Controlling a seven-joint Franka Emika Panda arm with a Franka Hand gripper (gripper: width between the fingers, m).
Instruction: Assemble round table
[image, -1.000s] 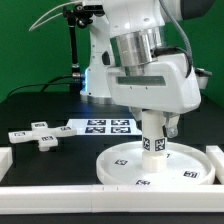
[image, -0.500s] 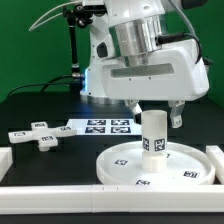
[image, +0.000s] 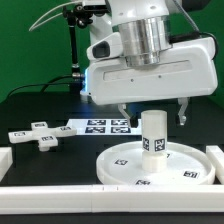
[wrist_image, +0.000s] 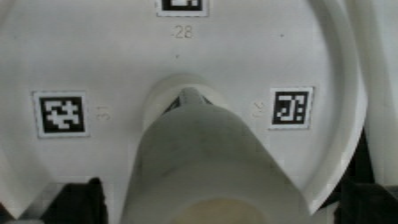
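Leg (image: 152, 133) upright on disc (image: 120, 166), long axis vertical.

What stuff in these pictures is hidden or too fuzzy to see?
Wrist view: the leg is close and blurry, hiding where it meets the round disc.
Exterior view: the front border block hides the disc's near rim.
Exterior view: the top edge cuts off the arm above the gripper.
Wrist view: the jaws show only as dark corners.
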